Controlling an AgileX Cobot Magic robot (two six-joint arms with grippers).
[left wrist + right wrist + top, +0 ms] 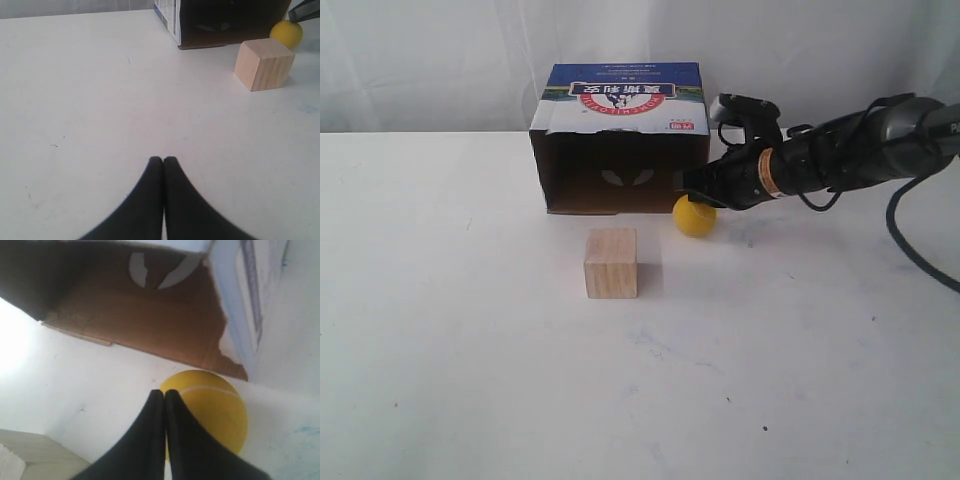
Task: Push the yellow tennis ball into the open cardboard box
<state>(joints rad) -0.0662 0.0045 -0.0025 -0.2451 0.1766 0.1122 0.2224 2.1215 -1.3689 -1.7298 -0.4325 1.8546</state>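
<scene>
The yellow tennis ball [695, 216] [286, 33] [215, 405] rests on the white table just outside the right front corner of the open cardboard box [620, 140] [150, 325] [220, 22]. The box lies on its side, its dark opening facing the camera in the exterior view. My right gripper [688, 185] [164, 392] is shut with nothing held, its tips right above the ball; whether they touch it I cannot tell. My left gripper [163, 160] is shut and empty over bare table, far from the ball, and does not show in the exterior view.
A pale wooden cube [611, 262] [264, 64] [30, 460] stands on the table in front of the box, left of the ball. A black cable [910, 240] hangs off the right arm. White curtain backs the table.
</scene>
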